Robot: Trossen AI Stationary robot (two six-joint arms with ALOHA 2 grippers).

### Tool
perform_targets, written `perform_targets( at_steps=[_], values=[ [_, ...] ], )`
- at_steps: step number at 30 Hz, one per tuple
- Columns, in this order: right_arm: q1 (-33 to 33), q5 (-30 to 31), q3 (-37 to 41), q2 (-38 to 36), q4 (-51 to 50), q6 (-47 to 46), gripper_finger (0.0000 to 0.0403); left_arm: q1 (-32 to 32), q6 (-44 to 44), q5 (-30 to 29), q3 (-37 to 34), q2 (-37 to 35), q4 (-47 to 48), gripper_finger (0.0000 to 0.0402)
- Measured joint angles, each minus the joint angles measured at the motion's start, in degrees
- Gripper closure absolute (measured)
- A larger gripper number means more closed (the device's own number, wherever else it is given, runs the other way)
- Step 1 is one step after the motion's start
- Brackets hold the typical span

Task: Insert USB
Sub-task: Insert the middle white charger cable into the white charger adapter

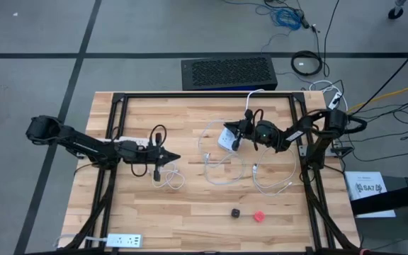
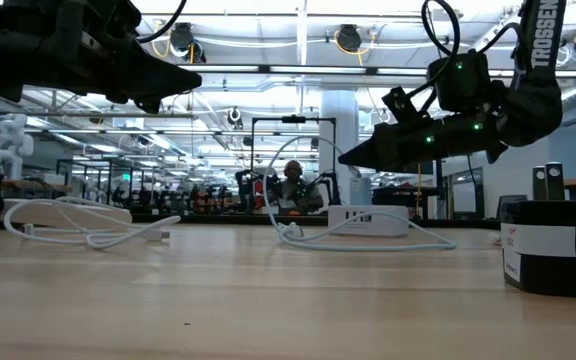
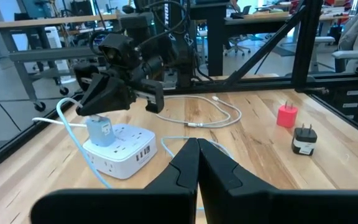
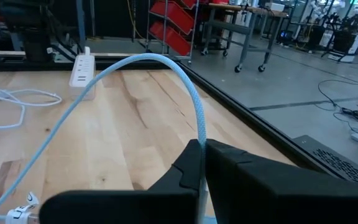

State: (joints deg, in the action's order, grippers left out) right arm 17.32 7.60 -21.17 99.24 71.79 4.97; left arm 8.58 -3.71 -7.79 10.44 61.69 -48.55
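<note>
Right pincer (image 4: 199,163) clamped on pale-blue cable (image 4: 166,65) above white hub (image 3: 118,149); left pincer (image 3: 197,163) closed, empty.

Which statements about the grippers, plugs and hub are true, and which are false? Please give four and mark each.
1. The right gripper is shut on a pale blue cable. True.
2. The left gripper holds the red plug. False: that plug lies on the table, and the left gripper is shut with nothing seen in it.
3. A blue charger stands on the white hub. True.
4. The black plug lies on the hub. False: it lies on the table beside the red plug.
</note>
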Motion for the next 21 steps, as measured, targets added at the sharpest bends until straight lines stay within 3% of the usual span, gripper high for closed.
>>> perform_targets(
  at_steps=[17,21],
  values=[
    [-2.08,-0.06,0.08,-1.06,3.98,0.56,0.0403,0.02,1.78,-2.14,0.0,0.0,0.36,0.0392],
    [-3.1,5.23,1.87,-0.93,4.76,2.66,0.0403,0.01,2.06,-3.21,0.0,0.0,1.27,0.0392]
  ],
)
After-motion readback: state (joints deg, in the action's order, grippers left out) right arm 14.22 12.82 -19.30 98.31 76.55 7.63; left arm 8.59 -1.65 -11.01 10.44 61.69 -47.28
